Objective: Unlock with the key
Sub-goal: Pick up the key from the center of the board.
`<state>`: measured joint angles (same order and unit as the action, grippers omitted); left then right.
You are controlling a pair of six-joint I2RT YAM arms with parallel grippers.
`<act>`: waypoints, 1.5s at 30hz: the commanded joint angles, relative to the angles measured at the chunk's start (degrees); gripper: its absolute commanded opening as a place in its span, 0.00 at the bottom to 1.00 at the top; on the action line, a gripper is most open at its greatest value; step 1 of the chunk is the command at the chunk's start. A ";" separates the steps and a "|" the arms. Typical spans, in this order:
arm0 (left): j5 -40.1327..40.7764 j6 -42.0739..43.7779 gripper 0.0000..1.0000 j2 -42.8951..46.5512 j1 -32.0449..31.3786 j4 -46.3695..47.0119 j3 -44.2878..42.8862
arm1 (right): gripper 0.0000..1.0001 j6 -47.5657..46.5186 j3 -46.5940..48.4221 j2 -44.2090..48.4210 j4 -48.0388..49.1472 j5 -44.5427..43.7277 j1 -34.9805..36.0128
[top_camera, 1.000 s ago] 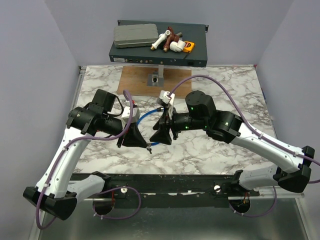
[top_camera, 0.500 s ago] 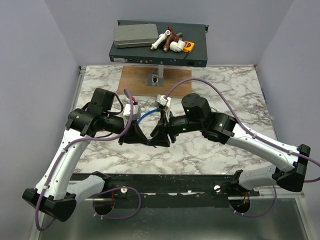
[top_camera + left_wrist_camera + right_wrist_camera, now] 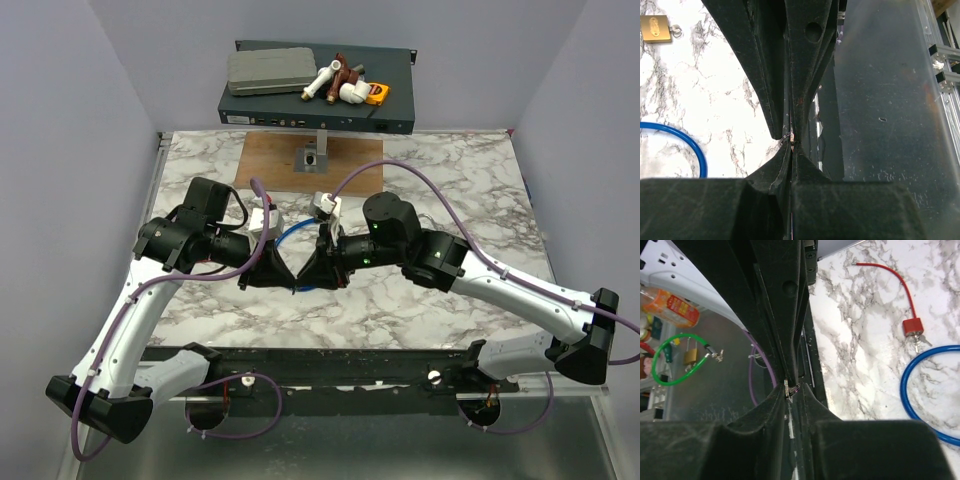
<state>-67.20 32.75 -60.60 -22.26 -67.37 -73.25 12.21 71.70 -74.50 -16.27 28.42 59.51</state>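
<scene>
Marble table (image 3: 450, 180) near edge, left hand (image 3: 791, 140) and right hand (image 3: 790, 390) tip-to-tip, both pinching tiny key (image 3: 792, 388) (blue cable (image 3: 903, 387) beside).

top external: high behind the arm bases, looks down and forward over the whole table (image 3: 450, 180), far | left wrist: close, sights along left gripper (image 3: 791, 137), marble at frame left | right wrist: close, along right gripper (image 3: 790, 387), marble at frame right | shared: blue cable (image 3: 295, 232) in all three

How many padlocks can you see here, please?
3: a brass padlock on the marble, a red padlock beside the blue cable, a second brass padlock on a green loop. Others may be hidden.
</scene>
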 commanded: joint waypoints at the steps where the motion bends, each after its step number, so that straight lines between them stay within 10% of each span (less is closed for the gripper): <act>1: -1.36 0.41 0.00 0.22 -0.24 0.31 -0.14 | 0.21 -0.06 -1.08 1.36 2.43 -2.30 0.03; 29: 1.15 -1.76 0.01 1.23 -0.05 2.05 -0.53 | 0.01 0.18 -2.53 2.18 1.54 2.34 0.07; 36: 8.55 -5.39 0.76 -1.14 0.00 4.46 -2.51 | 0.01 0.79 -3.87 3.58 0.81 -3.27 -0.37; 45: 26.85 -9.56 0.88 -9.42 0.40 16.34 0.75 | 0.01 2.44 -10.42 10.38 -4.39 -16.75 -2.43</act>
<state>-52.12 25.93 -65.41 -22.13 -58.96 -74.37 13.10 64.16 -68.77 -16.84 20.97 57.91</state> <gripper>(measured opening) 0.872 0.012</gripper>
